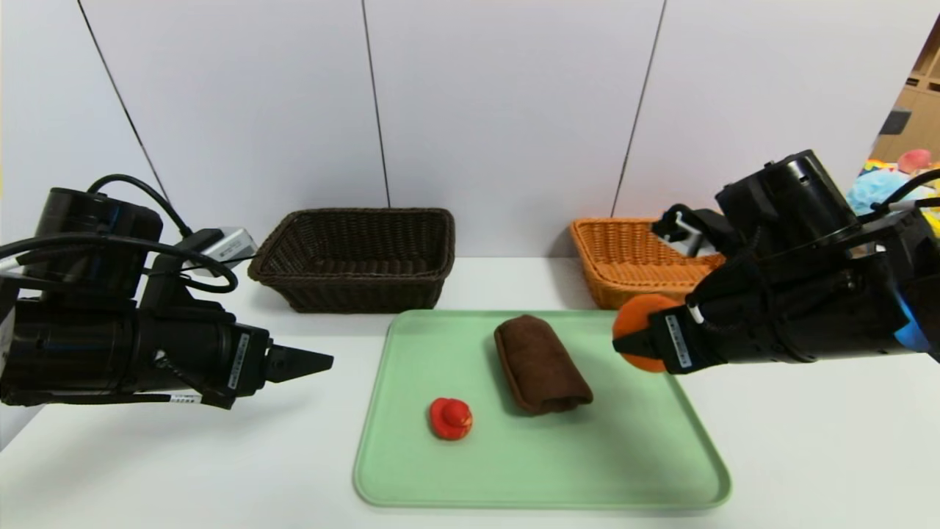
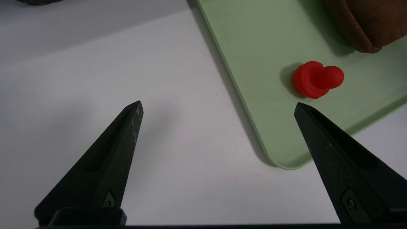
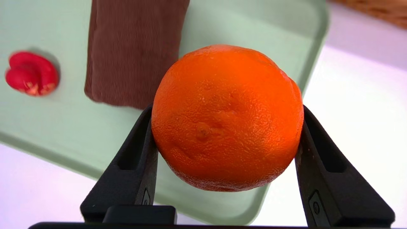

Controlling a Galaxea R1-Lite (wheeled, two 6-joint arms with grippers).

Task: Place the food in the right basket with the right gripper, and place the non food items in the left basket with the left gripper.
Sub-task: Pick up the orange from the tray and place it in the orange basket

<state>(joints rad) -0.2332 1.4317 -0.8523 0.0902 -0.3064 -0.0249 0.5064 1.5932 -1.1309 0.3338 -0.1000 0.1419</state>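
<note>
right end effector [image 3: 225, 133] clamps the round orange [image 3: 227, 117], its skin dimpled and glossy, above the smooth green tray [image 3: 63, 127]. left end effector [image 2: 217, 109] gapes wide, holding nothing.

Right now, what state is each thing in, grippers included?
orange: clamped in the right gripper, lifted clear of the tray
right gripper: shut on the orange
left gripper: open, empty, beside the tray
towel: rolled, lying on the tray
red toy: on the tray
dark basket: empty
tan basket: orange not in it
</note>
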